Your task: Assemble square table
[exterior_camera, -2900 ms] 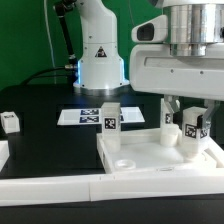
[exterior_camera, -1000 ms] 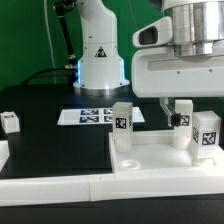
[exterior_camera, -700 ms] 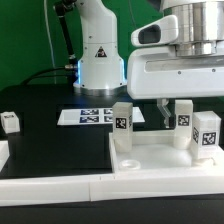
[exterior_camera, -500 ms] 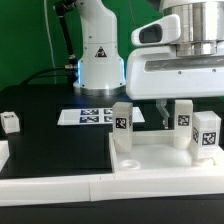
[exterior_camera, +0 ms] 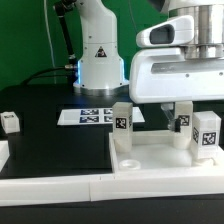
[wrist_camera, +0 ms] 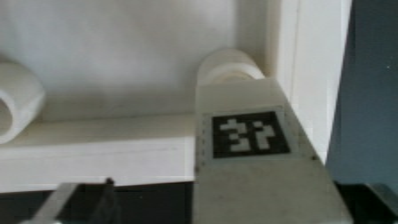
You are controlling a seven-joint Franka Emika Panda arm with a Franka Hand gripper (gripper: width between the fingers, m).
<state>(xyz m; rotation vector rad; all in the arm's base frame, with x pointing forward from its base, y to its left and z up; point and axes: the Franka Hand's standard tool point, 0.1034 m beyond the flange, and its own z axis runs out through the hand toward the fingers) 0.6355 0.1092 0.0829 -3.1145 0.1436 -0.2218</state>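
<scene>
Tabletop (exterior_camera: 150,160) lies nearest on the black table (exterior_camera: 50,140), with two legs (exterior_camera: 122,122) upright along its far rim and a third at the near right corner. The hand (exterior_camera: 180,110) straddles the near right leg (exterior_camera: 184,126), fingers spread, not pinching. At eleven o'clock beyond lies the marker board (exterior_camera: 88,116).

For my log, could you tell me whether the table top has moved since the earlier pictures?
Yes: the table top slid toward the exterior view's right, judged against the marker board.
</scene>
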